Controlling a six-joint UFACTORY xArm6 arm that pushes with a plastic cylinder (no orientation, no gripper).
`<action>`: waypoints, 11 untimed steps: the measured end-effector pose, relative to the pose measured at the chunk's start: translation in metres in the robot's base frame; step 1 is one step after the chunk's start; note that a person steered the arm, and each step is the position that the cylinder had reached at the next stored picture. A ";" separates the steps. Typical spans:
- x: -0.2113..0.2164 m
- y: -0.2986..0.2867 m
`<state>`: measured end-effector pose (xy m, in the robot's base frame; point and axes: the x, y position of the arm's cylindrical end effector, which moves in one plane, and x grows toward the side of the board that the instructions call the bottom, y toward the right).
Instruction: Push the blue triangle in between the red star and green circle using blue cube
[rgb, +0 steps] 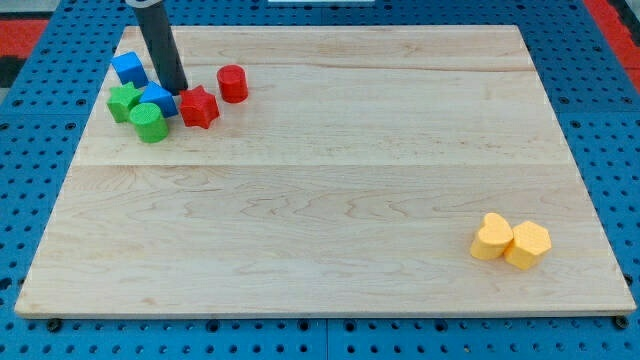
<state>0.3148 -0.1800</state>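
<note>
The blue triangle (159, 100) lies near the view's top left, between the green circle (149, 122) below it and the red star (199, 107) to its right, touching both. The blue cube (129, 68) sits up and to the left of the triangle. My tip (176, 91) stands at the triangle's upper right edge, just left of the red star. The rod rises from there out of the view's top.
A green star (124, 101) sits left of the triangle, against the green circle. A red cylinder (232, 83) lies up and right of the red star. A yellow heart (490, 238) and a yellow hexagon (527, 245) touch near the view's bottom right. The wooden board (330, 200) ends at a blue pegboard.
</note>
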 end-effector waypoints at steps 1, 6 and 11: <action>-0.022 0.024; -0.032 -0.070; -0.006 -0.044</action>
